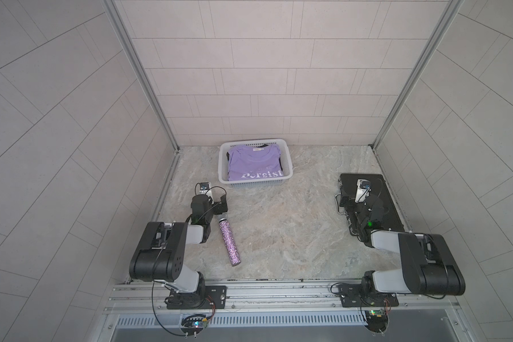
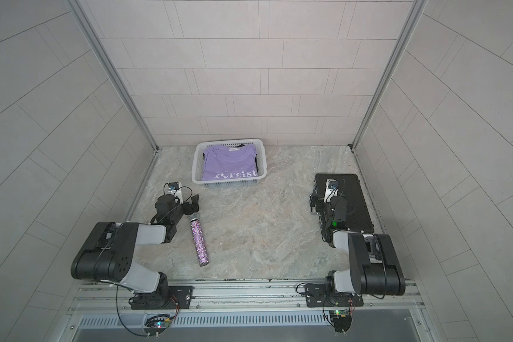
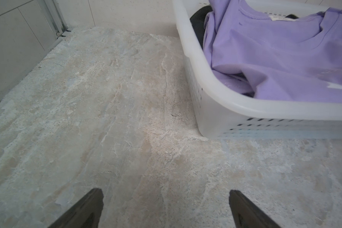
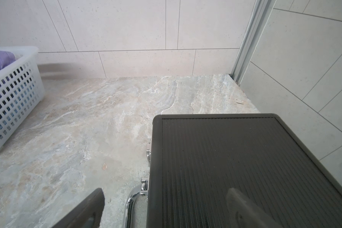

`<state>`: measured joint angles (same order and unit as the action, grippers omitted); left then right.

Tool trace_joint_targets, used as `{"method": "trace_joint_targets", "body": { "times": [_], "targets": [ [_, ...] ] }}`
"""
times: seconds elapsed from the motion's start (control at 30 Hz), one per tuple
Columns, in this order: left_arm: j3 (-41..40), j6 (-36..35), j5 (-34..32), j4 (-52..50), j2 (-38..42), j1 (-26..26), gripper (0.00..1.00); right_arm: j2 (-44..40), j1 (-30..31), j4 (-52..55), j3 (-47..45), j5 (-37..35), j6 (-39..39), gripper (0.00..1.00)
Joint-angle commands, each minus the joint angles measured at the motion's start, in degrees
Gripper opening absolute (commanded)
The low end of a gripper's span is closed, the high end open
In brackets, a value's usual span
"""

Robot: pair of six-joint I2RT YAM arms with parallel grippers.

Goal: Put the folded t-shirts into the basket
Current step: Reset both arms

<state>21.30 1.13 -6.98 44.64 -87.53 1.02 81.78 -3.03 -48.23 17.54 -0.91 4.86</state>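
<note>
Nearest, both arms sit folded low by their bases. The left pincer [image 3: 165,192] is spread wide and empty over bare worktop [image 1: 279,231], with the glitter microphone [image 1: 228,244] lying just beside that arm. The right pincer [image 4: 165,190] is also wide apart and holds nothing, hanging over the handle edge of the black case [image 4: 245,158]; I can't tell if it touches. Farther back, by the rear wall, the basket [image 1: 255,184] holds the stack. The lavender shirt [image 1: 255,163] is on top with its "Persist" lettering up, a black shirt [image 3: 197,19] peeks out under it, and bluish cloth shows through the grid holes. No folded shirt lies loose on the worktop in either top view. Judgement: placing is done and this is the end or rest stage. The next move calls for no grasp, just parking clear of the case and microphone.
</note>
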Motion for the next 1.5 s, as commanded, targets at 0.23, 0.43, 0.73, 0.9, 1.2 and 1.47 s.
{"method": "trace_joint_targets", "body": {
  "times": [0.23, 0.43, 0.73, 0.9, 1.2, 1.47],
  "targets": [
    [3.76, 0.96, -2.93, -1.94, -0.03, 0.46, 1.00, 5.72, 1.32, -0.60, 4.49, -1.71, 0.83, 1.00],
    [3.75, 0.93, -2.95, -1.84, 0.04, 0.48, 1.00, 5.89, 2.10, 0.28, 5.08, -2.41, 0.06, 1.00],
    [3.75, 0.93, -2.99, -1.84, -0.01, 0.50, 1.00, 5.85, 1.92, 0.29, 5.07, -2.22, 0.06, 1.00],
    [3.75, 0.98, -2.95, -1.84, -0.04, 0.56, 1.00, 5.67, 0.37, -0.81, 4.42, 1.03, 0.76, 1.00],
    [3.75, 0.92, -3.04, -1.91, -0.02, 0.52, 1.00, 5.65, 0.33, -0.82, 4.43, 1.08, 0.78, 1.00],
    [3.75, 0.98, -3.04, -1.93, -0.01, 0.57, 1.00, 5.76, 0.33, -0.77, 4.40, 1.50, 0.74, 1.00]
  ]
}}
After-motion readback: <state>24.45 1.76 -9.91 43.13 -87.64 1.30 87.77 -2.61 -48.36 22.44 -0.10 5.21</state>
